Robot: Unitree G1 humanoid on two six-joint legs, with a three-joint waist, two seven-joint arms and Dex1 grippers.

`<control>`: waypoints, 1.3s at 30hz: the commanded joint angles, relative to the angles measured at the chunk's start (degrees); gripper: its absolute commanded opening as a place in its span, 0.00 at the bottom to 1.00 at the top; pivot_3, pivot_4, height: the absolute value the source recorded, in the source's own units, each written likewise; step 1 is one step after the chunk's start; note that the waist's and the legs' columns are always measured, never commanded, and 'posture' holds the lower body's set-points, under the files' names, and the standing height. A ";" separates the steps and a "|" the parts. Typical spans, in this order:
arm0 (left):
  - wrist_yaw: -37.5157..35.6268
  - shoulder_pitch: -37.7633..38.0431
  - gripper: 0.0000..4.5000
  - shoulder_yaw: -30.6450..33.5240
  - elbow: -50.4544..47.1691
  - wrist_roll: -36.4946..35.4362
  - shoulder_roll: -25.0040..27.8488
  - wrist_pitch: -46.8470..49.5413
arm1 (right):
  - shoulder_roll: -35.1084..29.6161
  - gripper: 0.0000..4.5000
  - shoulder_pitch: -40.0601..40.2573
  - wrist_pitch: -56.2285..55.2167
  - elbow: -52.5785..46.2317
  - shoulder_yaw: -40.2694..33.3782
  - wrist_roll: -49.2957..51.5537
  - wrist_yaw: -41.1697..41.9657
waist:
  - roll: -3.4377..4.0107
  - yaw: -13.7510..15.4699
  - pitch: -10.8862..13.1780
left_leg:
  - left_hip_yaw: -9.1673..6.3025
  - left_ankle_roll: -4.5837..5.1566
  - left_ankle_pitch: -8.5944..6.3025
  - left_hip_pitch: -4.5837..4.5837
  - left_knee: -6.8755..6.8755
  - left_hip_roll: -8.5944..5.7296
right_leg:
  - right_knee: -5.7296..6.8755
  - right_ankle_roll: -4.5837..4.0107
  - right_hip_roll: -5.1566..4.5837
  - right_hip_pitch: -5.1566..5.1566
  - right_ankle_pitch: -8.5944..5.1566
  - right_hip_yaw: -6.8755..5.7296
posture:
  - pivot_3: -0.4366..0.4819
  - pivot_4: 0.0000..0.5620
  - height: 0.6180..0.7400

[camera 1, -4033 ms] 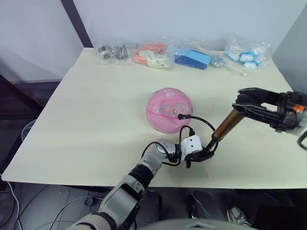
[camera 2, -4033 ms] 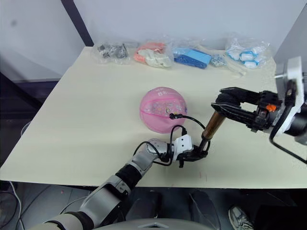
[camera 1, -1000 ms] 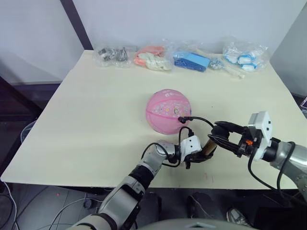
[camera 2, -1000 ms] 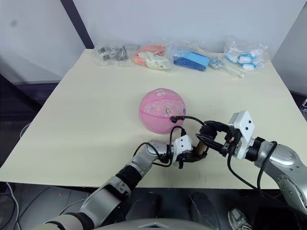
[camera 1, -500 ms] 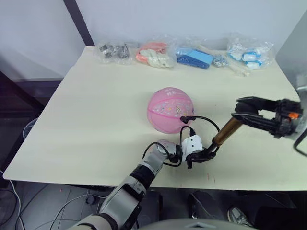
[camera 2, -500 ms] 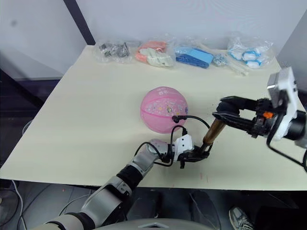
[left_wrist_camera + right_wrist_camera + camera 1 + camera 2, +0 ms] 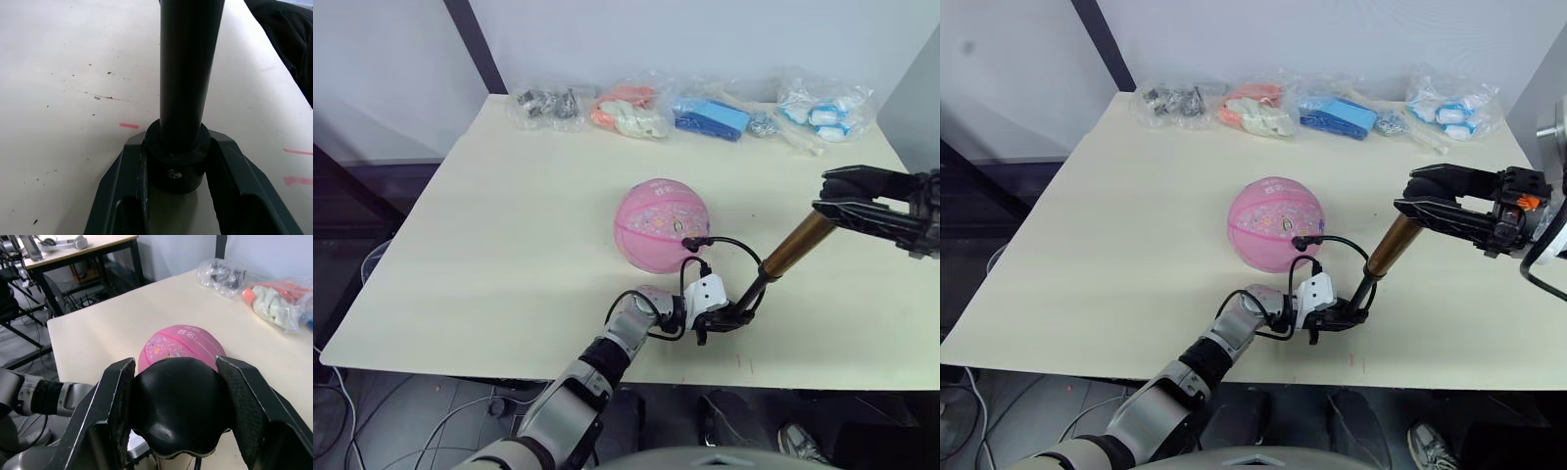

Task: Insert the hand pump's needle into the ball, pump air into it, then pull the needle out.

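The pump (image 7: 783,257) is judged light and stiff, its smooth tube slippery; it is best gripped at both ends. Its base is clamped in the left gripper (image 7: 732,317) near the table (image 7: 509,225) edge, its handle in the right gripper (image 7: 837,201). The ball (image 7: 661,223) lies just beyond, hose attached.

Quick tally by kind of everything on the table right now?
Ball: 1
Hand pump: 1, its base in the left claw, its handle in the right claw
Clear plastic bags along the far edge: 4
Total: 6
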 commanded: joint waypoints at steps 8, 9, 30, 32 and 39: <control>0.31 1.87 0.24 -0.44 2.15 2.31 2.35 3.71 | 8.57 0.51 9.46 -3.12 -7.26 15.95 -12.52 -6.34 | -0.93 -0.54 -0.85 | -0.03 -0.02 -0.01 0.72 -0.08 0.25 | -0.13 0.21 0.16 0.65 -0.16 -0.01 | 0.48 0.27 1.00; 0.23 1.83 0.24 -0.47 2.15 2.46 2.46 3.67 | 9.84 0.51 10.26 -3.48 -7.29 17.20 -13.28 -6.76 | -0.88 -0.69 -0.87 | -0.02 -0.02 -0.02 0.81 -0.10 0.32 | -0.18 0.22 0.15 0.74 -0.17 0.00 | 0.48 0.27 1.00; -0.55 1.01 0.24 -0.64 2.77 2.63 2.18 3.73 | 20.53 0.51 15.77 -6.00 -6.06 23.05 -22.63 -7.24 | -0.49 -0.73 -0.69 | -0.04 -0.02 -0.03 0.82 -0.28 0.36 | -0.36 0.19 0.18 0.75 -0.17 -0.03 | 0.48 0.27 1.00; -0.57 0.99 0.24 -0.64 2.87 2.62 2.17 3.72 | 19.60 0.51 14.64 -5.28 -6.41 20.84 -20.42 -7.18 | -0.41 -0.73 -0.62 | -0.04 -0.02 -0.03 0.79 -0.28 0.34 | -0.39 0.20 0.16 0.74 -0.17 -0.03 | 0.48 0.27 1.00; -0.99 1.69 0.24 -0.68 2.55 2.35 2.30 2.38 | 10.55 0.51 7.00 0.18 -5.31 7.49 -2.42 -6.81 | 0.10 -0.48 -0.17 | -0.04 0.01 -0.03 0.25 -0.22 0.14 | -0.35 -0.01 0.06 0.29 -0.02 -0.02 | 0.48 0.27 1.00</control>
